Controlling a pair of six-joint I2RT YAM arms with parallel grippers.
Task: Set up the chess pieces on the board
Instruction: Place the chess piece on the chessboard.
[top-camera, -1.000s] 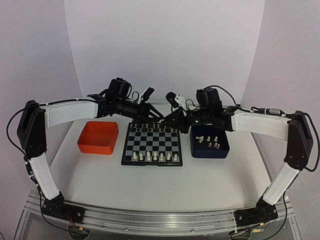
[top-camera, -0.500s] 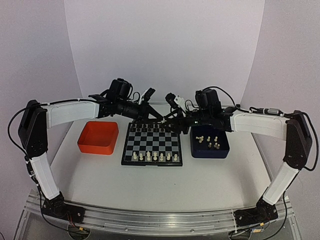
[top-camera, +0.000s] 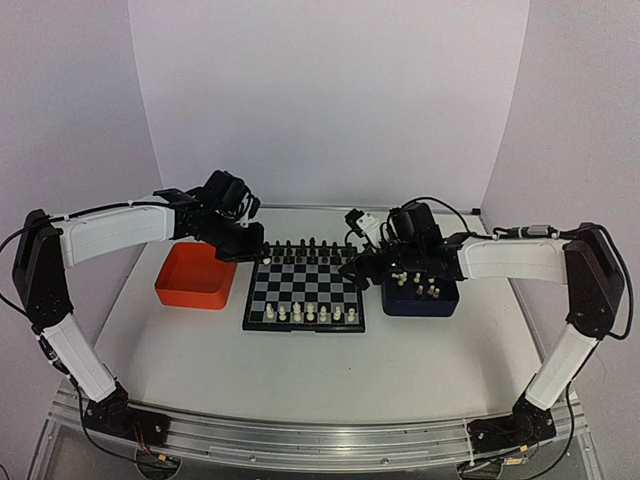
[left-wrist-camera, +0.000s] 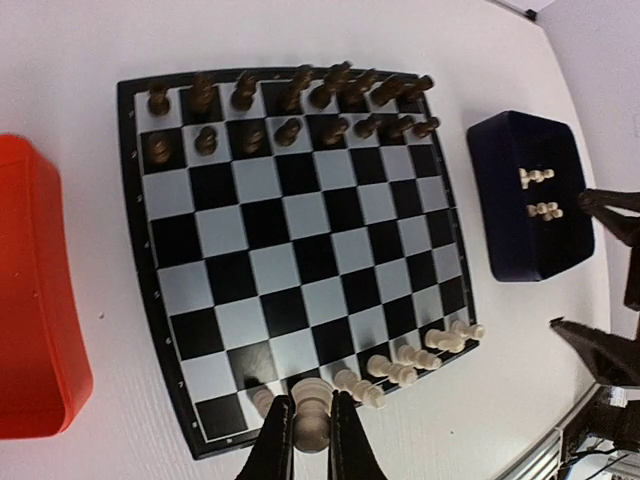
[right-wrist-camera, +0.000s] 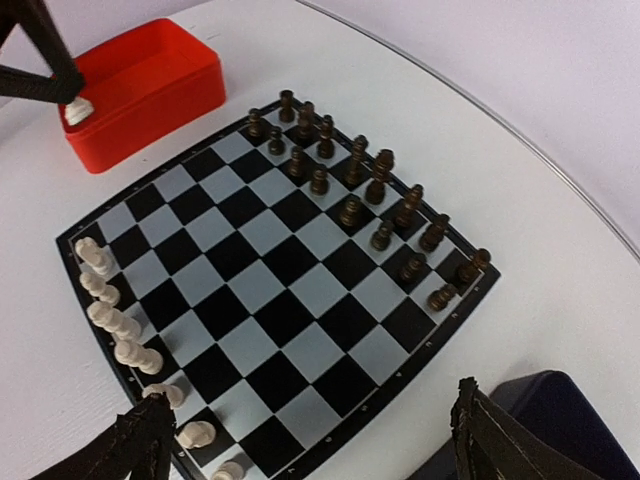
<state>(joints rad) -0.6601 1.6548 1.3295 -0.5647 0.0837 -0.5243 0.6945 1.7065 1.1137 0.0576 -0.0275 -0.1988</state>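
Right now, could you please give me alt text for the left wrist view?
The left gripper is shut on a cream-white chess piece at bottom centre, in front of the board. On it, dark pieces stand in the two far rows and white pieces along the near row; an orange tray lies left, a dark blue tray right.

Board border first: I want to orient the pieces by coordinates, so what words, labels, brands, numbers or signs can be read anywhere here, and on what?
board, black border: a row of tiny white marks along the edge, too small and blurred to read.
orange tray: no text visible.
dark blue tray: no text visible.
Nothing in any view is clear enough to quote.
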